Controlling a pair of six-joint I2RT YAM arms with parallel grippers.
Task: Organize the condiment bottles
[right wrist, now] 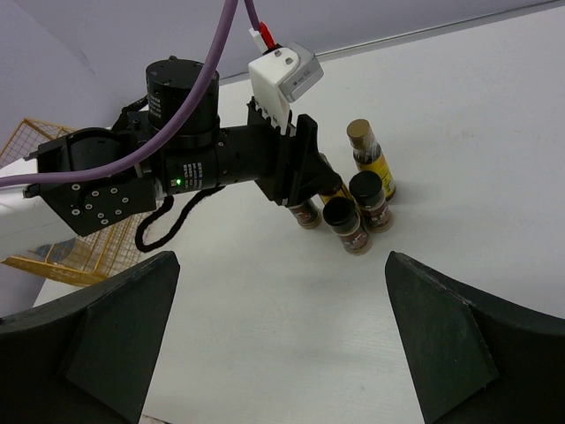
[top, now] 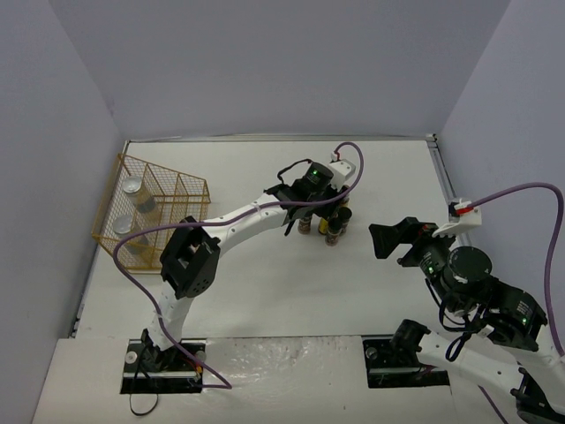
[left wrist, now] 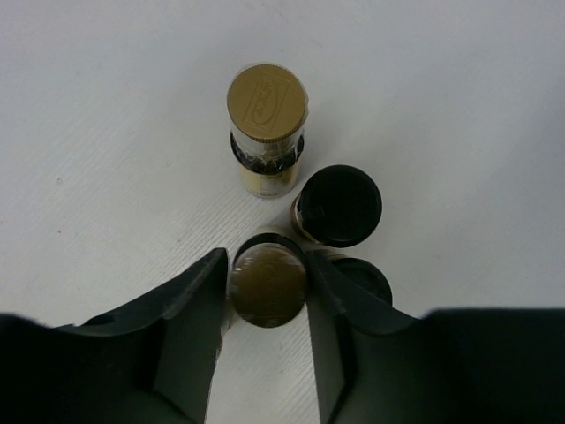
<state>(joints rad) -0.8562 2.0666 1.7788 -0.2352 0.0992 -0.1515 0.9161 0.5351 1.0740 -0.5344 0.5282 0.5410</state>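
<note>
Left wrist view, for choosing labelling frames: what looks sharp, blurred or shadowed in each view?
Left wrist: far bottle crisp, its cap evenly lit; near bottle shaded between soft, dark left fingers. Right wrist: bottles sharp, right fingers blurred. Top: even light, faint shadows.

The whole table (top: 265, 283) is seen from above and behind the arm bases (top: 163, 362) by the top camera, from far off. By the left wrist camera, a bottle (left wrist: 267, 287) between its own fingers (left wrist: 190, 327) and three more beyond it are looked down upon from very near. From the right wrist camera, farther back, that cluster and the left gripper (right wrist: 305, 185) are seen obliquely; the cluster is shared by all views.
</note>
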